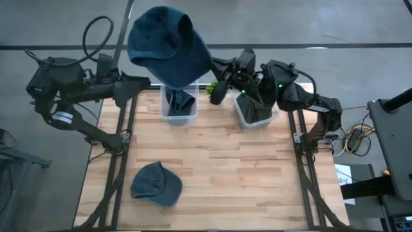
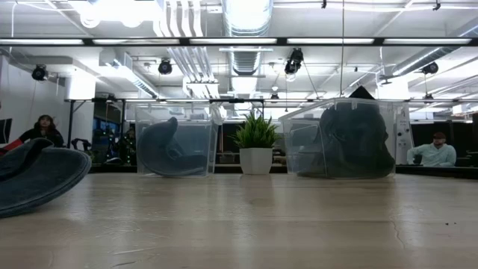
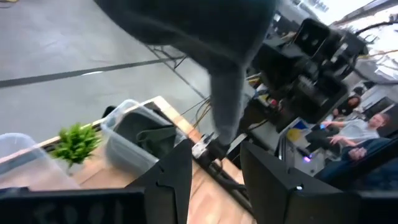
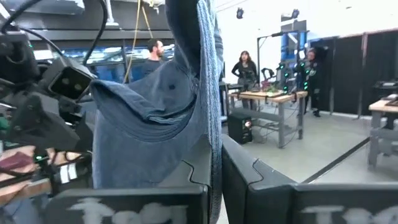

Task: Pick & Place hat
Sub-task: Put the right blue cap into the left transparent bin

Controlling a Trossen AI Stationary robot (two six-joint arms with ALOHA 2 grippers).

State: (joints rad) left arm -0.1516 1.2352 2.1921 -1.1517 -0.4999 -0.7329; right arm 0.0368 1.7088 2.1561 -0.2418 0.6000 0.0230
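Note:
A blue denim hat [image 1: 167, 40] is up in the air, high over the table's far edge and above the left clear bin [image 1: 179, 106]. My right gripper [image 1: 214, 69] reaches in from the right and is shut on the hat [image 4: 155, 118]. My left gripper [image 1: 140, 84] waits open at the far left edge, and from its wrist view [image 3: 214, 180] the hat [image 3: 205, 31] looms overhead. A second blue hat [image 1: 156, 184] lies on its brim and crown at the near left of the table [image 2: 37, 175]. The low view shows neither gripper. My right gripper pinches the hat's edge on the hat's right side [image 1: 207, 63], coming in from the table's right. In the right wrist view a fold of blue cloth [image 4: 210, 124] runs down between the two fingers [image 4: 249, 177]. The hat is lifted clear and spreads out beyond the fingers.
Two clear bins stand at the far edge, left [image 2: 175, 146] and right [image 1: 254, 111] [image 2: 347, 142], each holding dark hats. A small potted plant [image 1: 211, 87] [image 2: 256, 146] stands between them. Bare wood [image 1: 244, 174] fills the middle and near right. People sit in the room behind.

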